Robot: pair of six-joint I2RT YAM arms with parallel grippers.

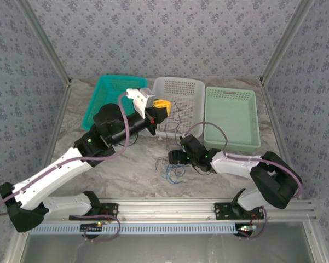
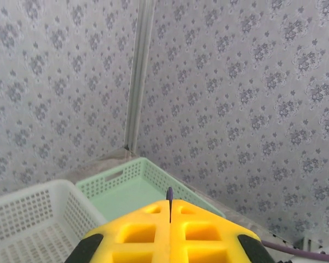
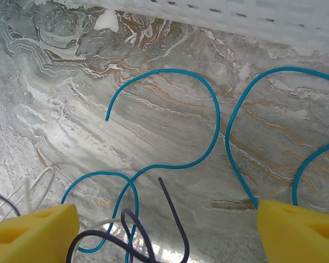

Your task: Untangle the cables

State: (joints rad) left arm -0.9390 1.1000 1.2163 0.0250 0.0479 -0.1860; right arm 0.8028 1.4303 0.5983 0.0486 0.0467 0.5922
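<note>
The cables lie in a loose tangle point(image 1: 169, 167) on the marble table in front of the white basket point(image 1: 200, 87). My left gripper point(image 1: 161, 108) is raised over that basket's near edge, shut on a thin dark cable point(image 1: 174, 123) that hangs down toward the tangle. In the left wrist view its yellow fingers point(image 2: 137, 230) press together with the dark cable's end point(image 2: 169, 194) poking out between them. My right gripper point(image 1: 176, 157) hovers low over the tangle, open wide. Between its yellow fingers point(image 3: 33, 233) lie blue loops point(image 3: 208, 109), a dark purple cable point(image 3: 178, 224) and a whitish one point(image 3: 35, 183), none gripped.
A teal basket point(image 1: 101, 90) stands at the back left and a mint-green basket point(image 1: 232, 93) at the back right, both flanking the white one. The white basket's wall point(image 3: 263, 16) runs just beyond the right gripper. Patterned walls enclose the table.
</note>
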